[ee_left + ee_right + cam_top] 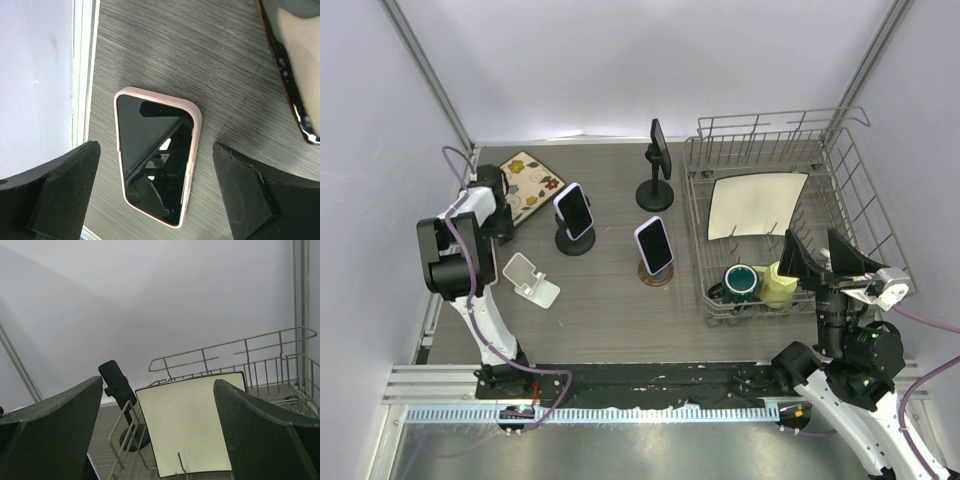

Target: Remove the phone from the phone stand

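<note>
A phone in a pink case (pixel 155 155) lies flat, screen up, on the grey table, between the spread fingers of my open, empty left gripper (pixel 156 187), which hovers just above it. In the top view my left gripper (pixel 492 205) is at the far left by the floral mat and hides that phone. A white phone stand (pixel 531 281) stands empty near the left arm. Two more pink-cased phones sit on stands: one on a black stand (pixel 574 213), one on a brown round stand (pixel 654 246). My right gripper (pixel 820 262) is open and empty over the dish rack's front.
A floral mat (pixel 530 185) lies at the back left; its edge shows in the left wrist view (pixel 295 75). A tall black stand (pixel 658 165) holds a dark phone. The wire dish rack (pixel 700 215) holds a square plate (pixel 192 425), a green mug (pixel 740 282) and a yellow cup (pixel 778 287).
</note>
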